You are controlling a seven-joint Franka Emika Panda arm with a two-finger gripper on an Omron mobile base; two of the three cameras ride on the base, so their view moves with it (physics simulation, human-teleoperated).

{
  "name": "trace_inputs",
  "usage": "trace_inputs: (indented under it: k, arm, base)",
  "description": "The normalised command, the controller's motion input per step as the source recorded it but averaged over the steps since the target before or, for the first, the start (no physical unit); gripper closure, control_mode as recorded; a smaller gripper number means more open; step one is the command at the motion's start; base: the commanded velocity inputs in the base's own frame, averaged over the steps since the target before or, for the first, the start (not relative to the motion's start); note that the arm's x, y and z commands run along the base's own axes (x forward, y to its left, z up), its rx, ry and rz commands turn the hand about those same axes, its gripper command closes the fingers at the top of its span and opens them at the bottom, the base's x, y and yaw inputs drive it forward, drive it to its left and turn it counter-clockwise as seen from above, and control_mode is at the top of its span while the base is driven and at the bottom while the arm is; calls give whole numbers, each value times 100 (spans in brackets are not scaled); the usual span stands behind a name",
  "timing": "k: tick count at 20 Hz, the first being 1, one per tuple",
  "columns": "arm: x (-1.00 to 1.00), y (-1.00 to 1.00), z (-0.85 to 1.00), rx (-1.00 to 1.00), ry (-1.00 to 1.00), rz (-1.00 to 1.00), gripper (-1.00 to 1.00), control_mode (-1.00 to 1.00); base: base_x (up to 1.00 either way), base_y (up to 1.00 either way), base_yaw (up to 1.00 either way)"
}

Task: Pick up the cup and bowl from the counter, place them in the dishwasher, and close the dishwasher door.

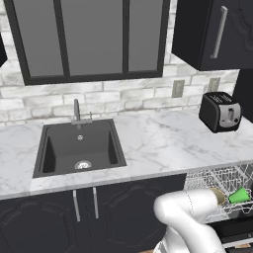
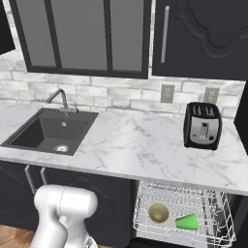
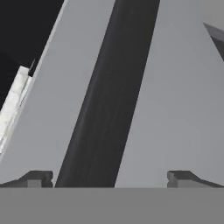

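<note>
- Standing wide apart: the two dark fingertips [image 3: 39,178] of the hand [image 3: 109,179], seen at the bottom corners of the hand view; the hand is released, gripping nothing and touching nothing between its tips.
- Facing the hand: pale grey panels split by a dark vertical bar [image 3: 109,96], with a strip of white marble edge [image 3: 13,107] showing at the left; what surface this is cannot be told for certain.
- Lying in the pulled-out white wire rack [image 2: 213,213] of the dishwasher [image 2: 143,193]: a green cup [image 2: 187,222], tipped on its side, and a tan bowl [image 2: 158,212] just to its left, the two near each other but apart.
- Showing again in the left base view: the cup [image 1: 239,195] and the bowl [image 1: 218,196], the bowl partly hidden behind the white arm [image 1: 185,217].
- Running above the rack: the white marble table [image 2: 145,145], with a black sink [image 2: 43,131] set into its left part and a faucet [image 2: 60,99] behind it.
- Sitting on the table's right end, near the wall: a black toaster [image 2: 202,126].
- Set on the brick wall above: a dark-framed window [image 2: 77,34] and a black cabinet with a silver handle [image 2: 164,34].
- Flanking the dishwasher on its left: black lower cabinet doors with silver handles [image 1: 85,203].
- Rising at the lower left of the right base view: the arm [image 2: 63,213], bending downward out of the picture.
</note>
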Motion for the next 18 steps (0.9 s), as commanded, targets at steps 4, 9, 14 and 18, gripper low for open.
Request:
trace_inputs:
  k: [4, 9, 14, 18]
  arm:
    - [100, 26, 20, 0, -29, 0, -100, -100]
    - [100, 24, 21, 0, -42, 0, -100, -100]
    - [100, 25, 45, 0, -41, 1, -100, -100]
    - [100, 30, 81, 0, -36, 0, -100, -100]
  base:
    - [0, 0, 0]
    - [0, 0, 0]
    - [0, 0, 0]
    - [0, 0, 0]
